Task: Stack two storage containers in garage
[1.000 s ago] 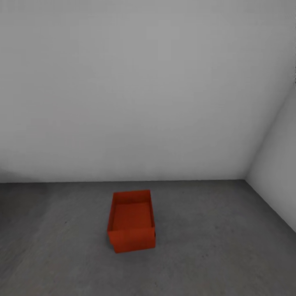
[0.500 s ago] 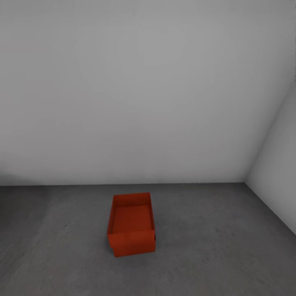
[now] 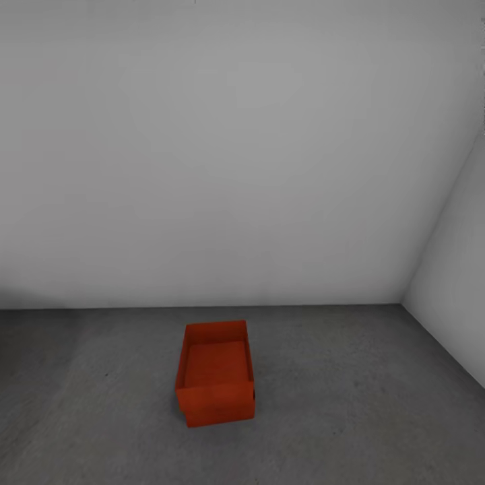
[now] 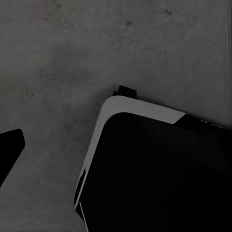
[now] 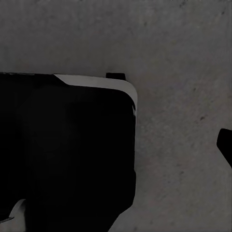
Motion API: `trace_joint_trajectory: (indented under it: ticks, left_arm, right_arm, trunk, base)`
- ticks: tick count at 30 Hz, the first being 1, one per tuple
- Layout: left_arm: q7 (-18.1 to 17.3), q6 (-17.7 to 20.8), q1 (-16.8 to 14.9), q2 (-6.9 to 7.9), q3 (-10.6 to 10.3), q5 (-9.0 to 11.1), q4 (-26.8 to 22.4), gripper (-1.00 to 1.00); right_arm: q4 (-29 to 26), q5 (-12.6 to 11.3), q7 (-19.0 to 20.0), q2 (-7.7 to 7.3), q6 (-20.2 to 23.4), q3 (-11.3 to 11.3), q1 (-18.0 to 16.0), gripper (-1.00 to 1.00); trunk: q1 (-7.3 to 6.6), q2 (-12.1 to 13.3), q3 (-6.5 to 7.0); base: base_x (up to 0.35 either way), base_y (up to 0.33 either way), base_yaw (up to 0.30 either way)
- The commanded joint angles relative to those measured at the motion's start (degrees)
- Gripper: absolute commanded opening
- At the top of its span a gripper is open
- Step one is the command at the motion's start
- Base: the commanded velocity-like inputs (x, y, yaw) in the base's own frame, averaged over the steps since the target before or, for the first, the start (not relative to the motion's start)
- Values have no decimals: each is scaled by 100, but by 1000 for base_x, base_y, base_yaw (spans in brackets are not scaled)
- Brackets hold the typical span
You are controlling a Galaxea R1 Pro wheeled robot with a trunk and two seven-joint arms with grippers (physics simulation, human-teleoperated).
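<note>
Orange-red open-top plastic bins (image 3: 215, 382): apparently two, stacked, sitting on the dark grey concrete floor (image 3: 350, 397) near the wall.
Grippers: spread impossible to judge.

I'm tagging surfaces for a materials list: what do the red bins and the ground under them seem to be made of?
The storage containers look like matte plastic: thin, even orange-red walls without gloss, though a render leaves that open. They sit nested or stacked; a second edge shows low at the front. The floor looks like rough concrete: dark grey, mottled, speckled.
</note>
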Motion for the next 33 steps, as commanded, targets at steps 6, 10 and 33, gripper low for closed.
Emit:
trace_joint_trajectory:
  ticks: [6,10,33]
  left_arm:
    - [17,-162,-2,-33,-56,26,-2,100]
    - [16,-197,-4,-48,-55,-9,-13,100]
    - [17,-209,-2,-39,-62,-57,-20,100]
  right_arm:
    - [19,-52,-12,-9,-40,0,-8,100]
    - [23,-58,-12,-4,-36,0,-8,100]
    - [26,-60,-12,1,-40,-8,-8,100]
  trunk:
    - [2,-7,47]
    - [2,-7,84]
    - [2,-7,297]
  base:
    - [0,0,0]
    - [0,0,0]
    - [0,0,0]
